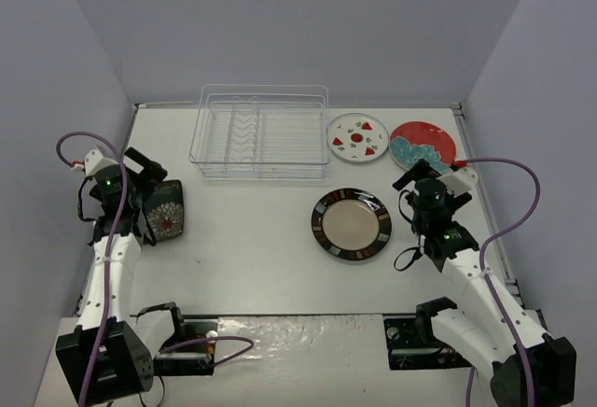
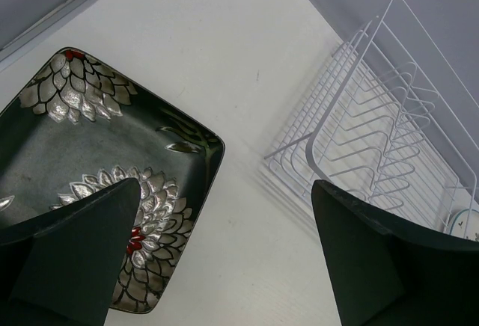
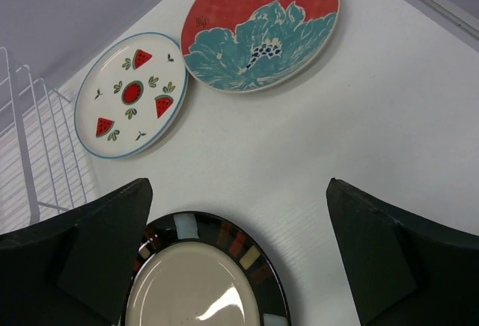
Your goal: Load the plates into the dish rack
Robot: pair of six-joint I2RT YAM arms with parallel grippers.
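Observation:
The clear wire dish rack (image 1: pixel 261 132) (image 2: pixel 382 139) stands at the back centre with nothing in it. To its right lie the white plate with red spots (image 1: pixel 359 137) (image 3: pixel 133 94) and the red-and-teal plate (image 1: pixel 424 144) (image 3: pixel 262 27). Flat in the middle rests the black-rimmed beige plate (image 1: pixel 352 224) (image 3: pixel 202 281). My right gripper (image 1: pixel 417 192) (image 3: pixel 238 184) hangs open above the table to its right, holding nothing. At the left lies the black floral square plate (image 1: pixel 168 211) (image 2: pixel 90 154). My left gripper (image 1: pixel 149 197) (image 2: pixel 226 185) hovers open over that plate's right edge.
Grey walls close the table on three sides. A raised rail (image 1: pixel 471 155) runs along the right edge. Purple cables (image 1: pixel 522 192) loop from both arms. Bare white tabletop (image 1: pixel 252 230) lies between the square plate and the beige plate.

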